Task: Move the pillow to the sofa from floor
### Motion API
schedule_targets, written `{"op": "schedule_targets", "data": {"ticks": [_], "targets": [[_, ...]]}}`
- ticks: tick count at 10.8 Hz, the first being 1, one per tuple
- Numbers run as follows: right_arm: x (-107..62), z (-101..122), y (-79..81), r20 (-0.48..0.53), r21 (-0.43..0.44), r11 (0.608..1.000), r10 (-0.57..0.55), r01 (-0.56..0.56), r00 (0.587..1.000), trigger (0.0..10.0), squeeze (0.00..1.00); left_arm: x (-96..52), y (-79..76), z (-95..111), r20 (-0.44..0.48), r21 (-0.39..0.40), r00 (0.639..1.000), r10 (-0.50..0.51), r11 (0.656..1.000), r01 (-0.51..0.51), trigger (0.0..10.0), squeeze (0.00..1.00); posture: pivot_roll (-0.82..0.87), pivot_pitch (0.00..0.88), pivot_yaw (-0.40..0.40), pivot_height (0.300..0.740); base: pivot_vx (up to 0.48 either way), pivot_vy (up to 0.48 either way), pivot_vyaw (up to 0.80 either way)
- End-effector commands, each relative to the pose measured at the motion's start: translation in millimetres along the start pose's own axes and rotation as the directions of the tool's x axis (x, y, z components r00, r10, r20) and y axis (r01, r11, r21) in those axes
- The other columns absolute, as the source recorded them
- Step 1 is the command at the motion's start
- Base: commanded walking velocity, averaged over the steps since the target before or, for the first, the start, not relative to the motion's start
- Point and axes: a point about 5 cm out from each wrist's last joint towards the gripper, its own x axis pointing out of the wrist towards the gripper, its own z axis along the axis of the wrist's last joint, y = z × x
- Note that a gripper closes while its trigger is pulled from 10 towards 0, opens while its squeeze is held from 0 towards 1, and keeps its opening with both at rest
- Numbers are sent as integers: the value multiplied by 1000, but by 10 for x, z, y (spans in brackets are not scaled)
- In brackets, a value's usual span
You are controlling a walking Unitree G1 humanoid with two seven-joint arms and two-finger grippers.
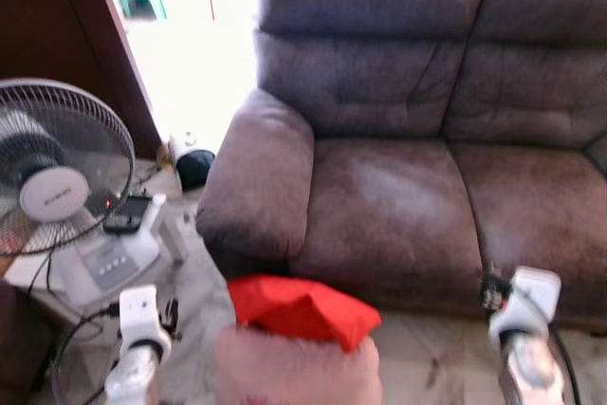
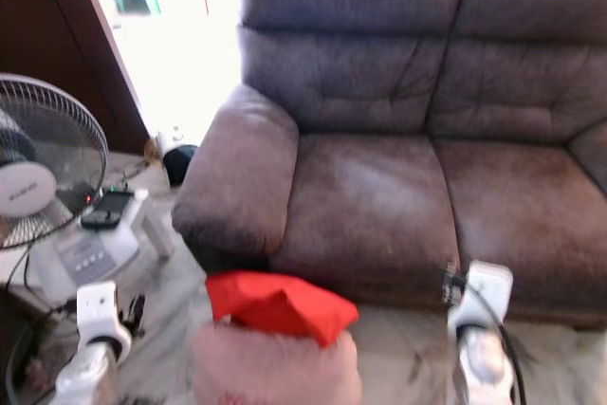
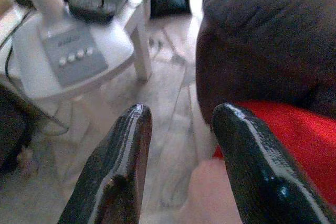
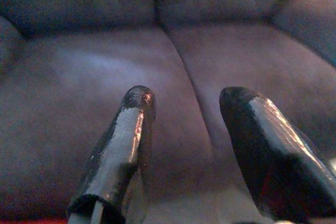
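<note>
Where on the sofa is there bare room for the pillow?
Both seat cushions of the brown suede sofa are bare: the left seat beside the armrest, and the right seat. It is crowded left of the armrest, around the white standing fan.

No lettering can be read. The fan's (image 1: 59,170) round hub cap (image 1: 54,193) carries a short dark brand mark, too blurred to make out. The grey control panel (image 3: 75,59) on the fan's base bears a faint line of lettering above its buttons, likewise illegible.
</note>
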Motion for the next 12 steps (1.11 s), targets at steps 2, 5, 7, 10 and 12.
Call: {"op": "schedule_targets", "data": {"ticks": [2, 5, 7, 10, 12], "targets": [[8, 229, 182, 118, 11, 998, 55, -56, 992, 10000, 0, 245, 194, 1188, 438, 35, 899, 5, 999, -23, 10000, 0, 14, 0, -43, 740, 0, 0, 0], [-42, 536, 419, 236, 18, 992, 117, -125, 965, 10000, 0, 88, -336, 1816, 658, 153, 723, -209, 978, 143, 10000, 0, 23, 0, -40, 740, 0, 0, 0], [-78, 739, 418, 280, 44, 995, 77, -93, 957, 10000, 0, -68, -367, 1728, 627, 161, 743, -234, 972, 169, 10000, 0, 16, 0, -30, 740, 0, 0, 0], [-120, 947, 585, 317, 25, 987, 143, -159, 938, 10000, 0, -271, -359, 1578, 577, 195, 774, -260, 964, 179, 10000, 0, 31, 0, -31, 740, 0, 0, 0], [-146, 931, 608, 281, 29, 986, 149, -164, 948, 10000, 0, -318, -404, 1569, 548, 195, 791, -274, 961, 198, 10000, 0, 27, 0, -31, 740, 0, 0, 0]]}}
